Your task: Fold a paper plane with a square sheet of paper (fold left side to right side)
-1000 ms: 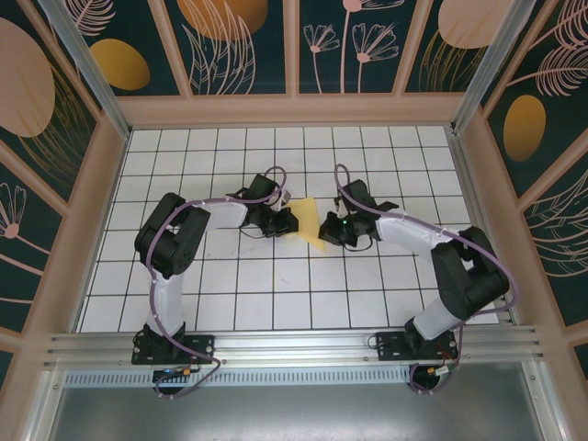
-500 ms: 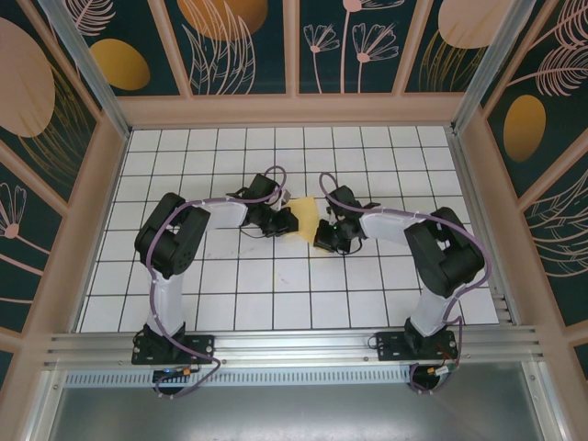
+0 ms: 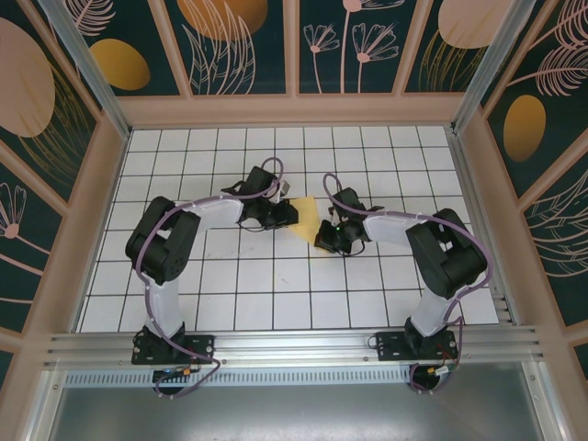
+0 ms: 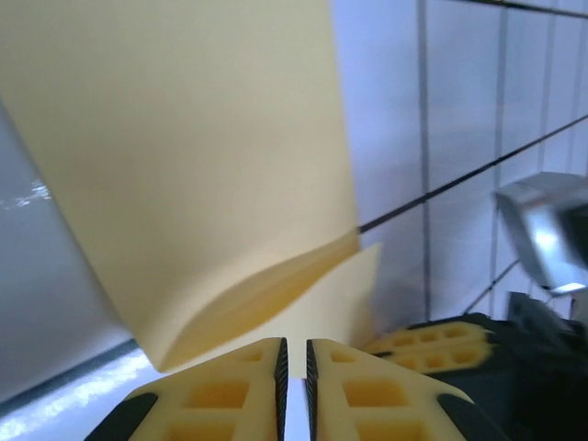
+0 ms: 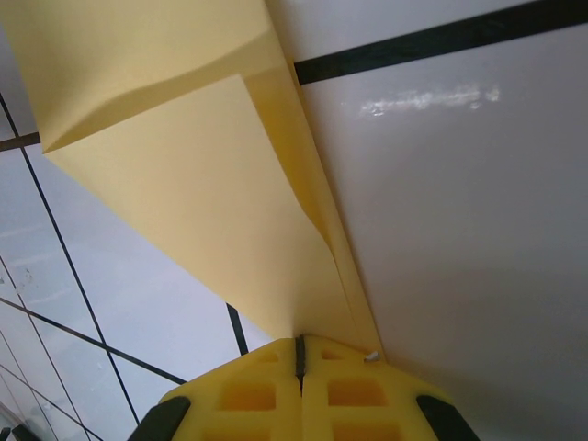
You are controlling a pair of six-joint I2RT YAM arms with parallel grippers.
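The square sheet of paper (image 3: 309, 217) is yellow and folded over on itself, and lies mid-table between my two grippers. My left gripper (image 3: 288, 216) meets its left edge. In the left wrist view the paper's (image 4: 202, 165) upper layer curls up off the lower one. My left gripper (image 4: 294, 342) is all but shut, a thin slit showing between the pads, with the lower layer's edge just beyond the tips. My right gripper (image 3: 324, 240) is at the paper's near right corner. In the right wrist view the paper (image 5: 184, 184) runs into my right gripper (image 5: 299, 341), which is shut on that corner.
The white gridded table (image 3: 276, 285) is walled by a wooden frame (image 3: 101, 184) on three sides. A metal rail (image 3: 294, 344) with both arm bases runs along the near edge. The right gripper's yellow fingers (image 4: 432, 335) lie close to the right of my left fingertips.
The right arm's elbow folded inward and its gripper came down on the paper's near corner. The left gripper shifted slightly up and right, and the paper stayed about where it was.
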